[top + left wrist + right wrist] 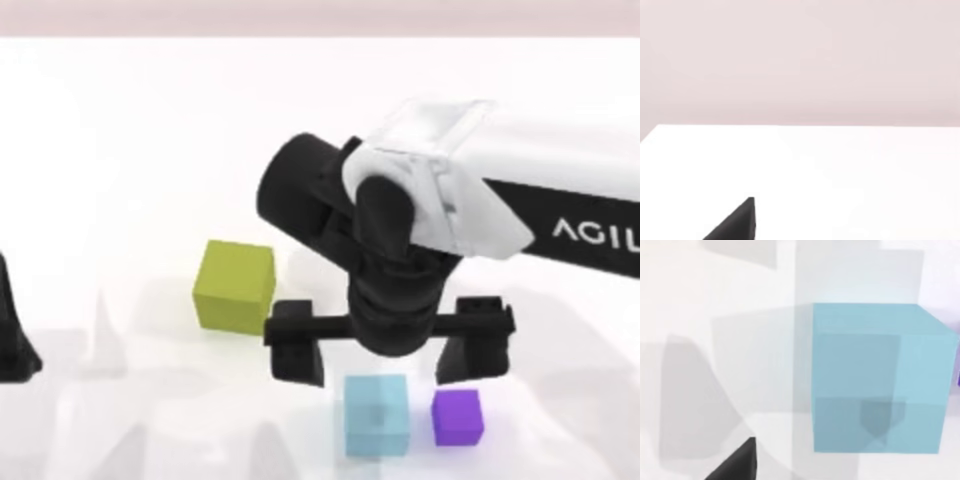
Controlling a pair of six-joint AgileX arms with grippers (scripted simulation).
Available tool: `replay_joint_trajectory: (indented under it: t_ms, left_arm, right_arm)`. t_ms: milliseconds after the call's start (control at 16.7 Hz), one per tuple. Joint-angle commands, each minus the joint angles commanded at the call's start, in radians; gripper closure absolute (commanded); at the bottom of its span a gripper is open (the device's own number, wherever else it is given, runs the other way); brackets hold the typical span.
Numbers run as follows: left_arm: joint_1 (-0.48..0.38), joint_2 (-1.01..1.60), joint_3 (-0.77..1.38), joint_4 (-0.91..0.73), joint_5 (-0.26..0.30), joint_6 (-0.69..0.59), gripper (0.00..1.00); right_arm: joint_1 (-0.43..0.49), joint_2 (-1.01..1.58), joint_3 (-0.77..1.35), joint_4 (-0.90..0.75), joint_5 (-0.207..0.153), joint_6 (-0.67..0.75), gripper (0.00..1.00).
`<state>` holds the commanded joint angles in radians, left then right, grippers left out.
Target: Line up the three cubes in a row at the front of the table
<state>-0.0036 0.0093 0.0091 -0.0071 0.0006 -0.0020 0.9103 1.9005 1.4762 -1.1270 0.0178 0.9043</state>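
Top view: light-blue cube (377,414) and purple cube (457,416) sit aligned at six o'clock; olive-green cube (236,286) remains. My right gripper (388,352) hovers wide open, empty.

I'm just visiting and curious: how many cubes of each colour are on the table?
Olive-green cube: 1
Light-blue cube: 1
Purple cube: 1
Total: 3
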Motion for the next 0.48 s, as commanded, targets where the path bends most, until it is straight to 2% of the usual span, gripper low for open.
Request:
replay_joint_trajectory:
  t_ms: [240, 480]
  left_arm:
    - [-0.044, 0.136, 0.133, -0.096, 0.003, -0.029, 0.00]
    - [-0.119, 0.430, 0.389, -0.273, 0.001, -0.081, 0.00]
  right_arm:
    - [-0.068, -0.135, -0.104, 0.086, 0.031, -0.074, 0.00]
    - [-0.195, -0.391, -0.329, 0.216, 0.077, -0.216, 0.00]
